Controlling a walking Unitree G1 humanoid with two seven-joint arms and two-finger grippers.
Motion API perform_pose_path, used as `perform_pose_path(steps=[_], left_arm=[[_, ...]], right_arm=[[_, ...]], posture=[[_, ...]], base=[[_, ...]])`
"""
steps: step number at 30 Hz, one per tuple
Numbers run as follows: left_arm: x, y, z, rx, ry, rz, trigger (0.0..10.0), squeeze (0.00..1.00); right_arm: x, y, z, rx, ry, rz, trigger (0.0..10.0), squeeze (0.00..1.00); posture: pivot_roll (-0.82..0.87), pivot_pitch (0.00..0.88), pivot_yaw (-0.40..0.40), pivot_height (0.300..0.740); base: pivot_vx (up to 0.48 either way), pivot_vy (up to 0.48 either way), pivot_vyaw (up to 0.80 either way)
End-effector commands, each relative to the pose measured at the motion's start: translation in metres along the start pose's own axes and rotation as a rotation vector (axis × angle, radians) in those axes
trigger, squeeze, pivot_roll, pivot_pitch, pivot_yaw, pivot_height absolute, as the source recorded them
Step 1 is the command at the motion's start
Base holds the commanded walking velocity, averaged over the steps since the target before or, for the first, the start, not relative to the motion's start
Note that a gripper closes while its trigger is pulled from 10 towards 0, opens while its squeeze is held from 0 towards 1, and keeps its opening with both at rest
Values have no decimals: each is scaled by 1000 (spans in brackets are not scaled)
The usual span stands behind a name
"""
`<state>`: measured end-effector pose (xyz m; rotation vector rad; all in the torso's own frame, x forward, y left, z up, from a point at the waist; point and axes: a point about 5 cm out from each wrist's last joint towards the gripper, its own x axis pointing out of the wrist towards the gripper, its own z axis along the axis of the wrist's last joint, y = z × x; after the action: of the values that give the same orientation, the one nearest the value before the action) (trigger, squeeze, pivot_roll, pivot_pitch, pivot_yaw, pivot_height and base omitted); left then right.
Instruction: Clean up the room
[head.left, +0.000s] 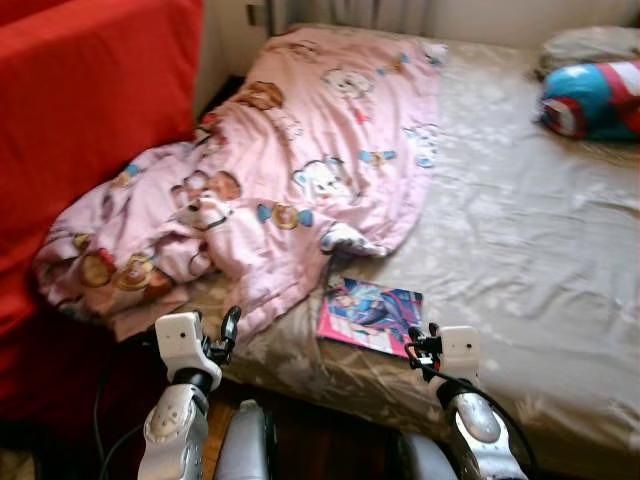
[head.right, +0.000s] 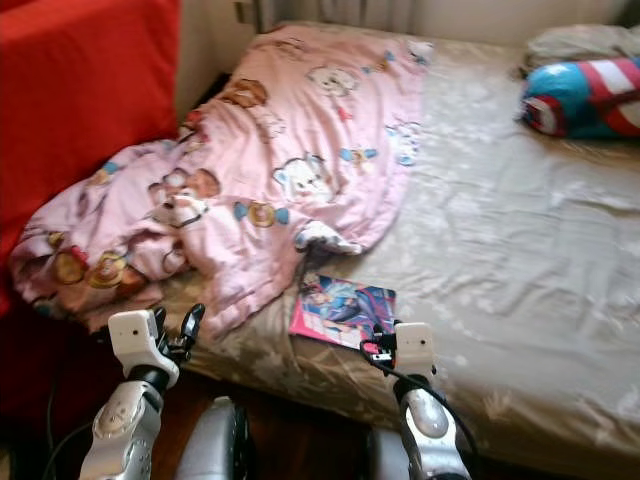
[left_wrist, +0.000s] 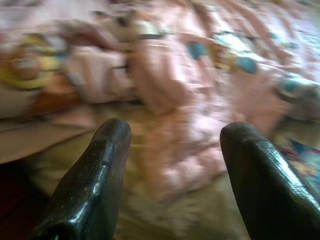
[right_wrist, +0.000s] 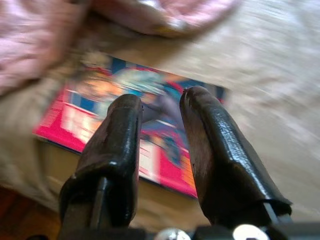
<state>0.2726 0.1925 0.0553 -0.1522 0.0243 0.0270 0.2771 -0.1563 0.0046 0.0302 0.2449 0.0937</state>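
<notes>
Since the comic book (head.left: 370, 316) lies loose by the bed (head.left: 540, 260) edge, the right gripper (right_wrist: 160, 107) aims narrowly over it, while the left gripper (left_wrist: 172, 137) gapes wide toward the pink quilt (head.left: 290, 160)

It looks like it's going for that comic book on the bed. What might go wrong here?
Three things, I'd guess. The book lies flat on the soft sheet, so the right end effector, its fingers only slightly apart, may push it rather than grip it. It sits near the bed's edge, so a nudge might slide it off. The blanket corner lies close to the book and could get pinched too.
</notes>
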Motion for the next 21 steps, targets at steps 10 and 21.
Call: perform_pose_path(steps=[10,21], left_arm=[[-4,8,-9,6,42,5,10000,0],[-8,13,-17,10,69,-3,10000,0]], right_arm=[[-2,3,-4,27,11,-9,10000,0],[0,-18,-10,125,99,-168,10000,0]], posture=[[21,192,5,638],[40,219,7,638]], base=[[261,0,0],[0,0,0]])
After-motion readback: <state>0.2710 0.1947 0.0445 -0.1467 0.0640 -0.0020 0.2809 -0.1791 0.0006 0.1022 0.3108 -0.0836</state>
